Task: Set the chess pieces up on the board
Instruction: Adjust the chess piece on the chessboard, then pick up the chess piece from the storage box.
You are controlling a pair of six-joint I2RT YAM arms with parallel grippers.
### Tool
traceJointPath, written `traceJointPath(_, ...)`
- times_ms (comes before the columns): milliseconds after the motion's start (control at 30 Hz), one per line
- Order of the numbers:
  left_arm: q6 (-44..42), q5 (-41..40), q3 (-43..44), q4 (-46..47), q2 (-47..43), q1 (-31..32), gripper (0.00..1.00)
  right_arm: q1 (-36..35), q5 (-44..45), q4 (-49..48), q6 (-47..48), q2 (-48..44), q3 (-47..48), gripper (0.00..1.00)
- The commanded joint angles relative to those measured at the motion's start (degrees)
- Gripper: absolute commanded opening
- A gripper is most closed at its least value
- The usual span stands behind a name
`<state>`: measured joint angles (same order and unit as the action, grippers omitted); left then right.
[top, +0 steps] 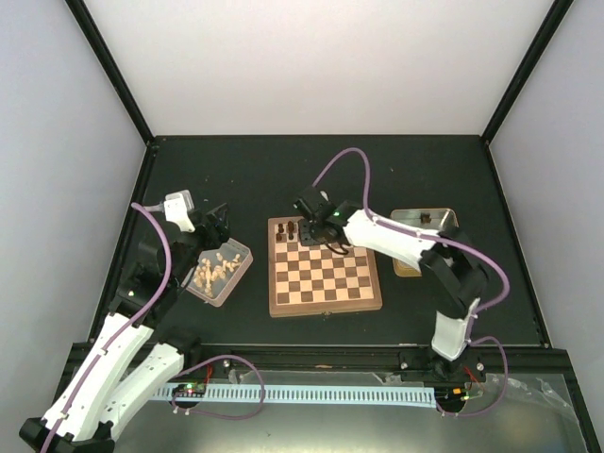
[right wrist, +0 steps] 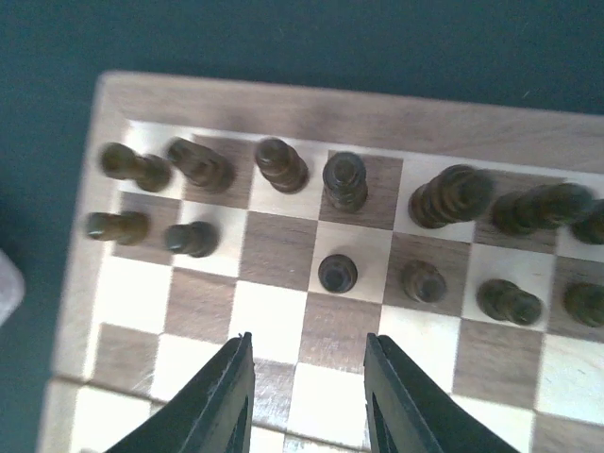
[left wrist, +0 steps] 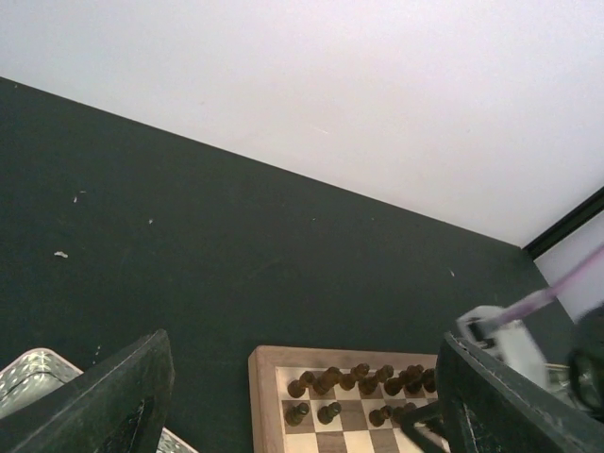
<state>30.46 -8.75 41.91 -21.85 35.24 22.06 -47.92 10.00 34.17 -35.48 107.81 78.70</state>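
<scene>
the right end effector (right wrist: pixel 307 401) hangs over the far left part of the board (right wrist: pixel 283 104), its two dark fingers (right wrist: pixel 231 401) apart with nothing between them. just past its tips, dark chess pieces (right wrist: pixel 337 274) stand on the two farthest rows, one square of the second row bare near the left.

the left end effector (left wrist: pixel 302 406) is spread wide and holds nothing; it hovers above the counter (left wrist: pixel 189 245), left of the board.

the counter is a matt black sheet with a few pale specks. plain white walls close it in at the back and sides, with black posts in the corners.

the overhead view alone shows the whole layout: the board (top: pixel 326 269) in the middle, a metal tray (top: pixel 241 253) of cream pieces (top: pixel 215 269) to its left, a second tray (top: pixel 444 215) to its right beyond the right arm, and a pale slotted cable track (top: pixel 311 394) along the near edge. purple cables loop from both arms. the right wrist view alone lets single pieces be counted. the left wrist view shows the back wall (left wrist: pixel 330 85), the board's far left corner (left wrist: pixel 264 368) and a corner of the left tray (left wrist: pixel 33 373).
</scene>
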Motion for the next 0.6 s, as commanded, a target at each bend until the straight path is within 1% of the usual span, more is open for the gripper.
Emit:
traceJointPath(0,-0.5,0.1,0.7,-0.2,-0.6,-0.7,0.78,0.0,-0.2,-2.1,0.0,-9.5,-2.9,0.35)
traceJointPath(133,-0.8,0.4,0.6,-0.1,-0.9,-0.7,0.78,2.0,4.9,-2.4,-1.3,-17.8,-8.3,0.35)
traceJointPath(233,-1.1,1.4,0.5,0.4,-0.7,-0.7,0.78,5.9,8.6,-2.2,-2.2,-24.4,-12.8,0.35)
traceJointPath(300,-1.2,2.3,0.4,0.6,-0.6,-0.7,0.8,10.0,9.6,-2.6,-2.6,-28.4,-16.3,0.35)
traceJointPath(367,-1.4,3.3,0.2,1.3,-0.6,-0.7,0.8,15.6,8.2,-3.7,-2.9,-31.7,-20.2,0.35)
traceJointPath(500,-1.6,4.8,-0.2,2.4,-0.3,-0.7,0.82,26.1,6.3,-4.6,-3.3,-35.8,-26.6,0.35)
traceJointPath(567,-1.7,5.5,-0.3,2.6,0.0,-0.8,0.83,32.0,4.0,-5.6,-2.8,-36.6,-29.1,0.36)
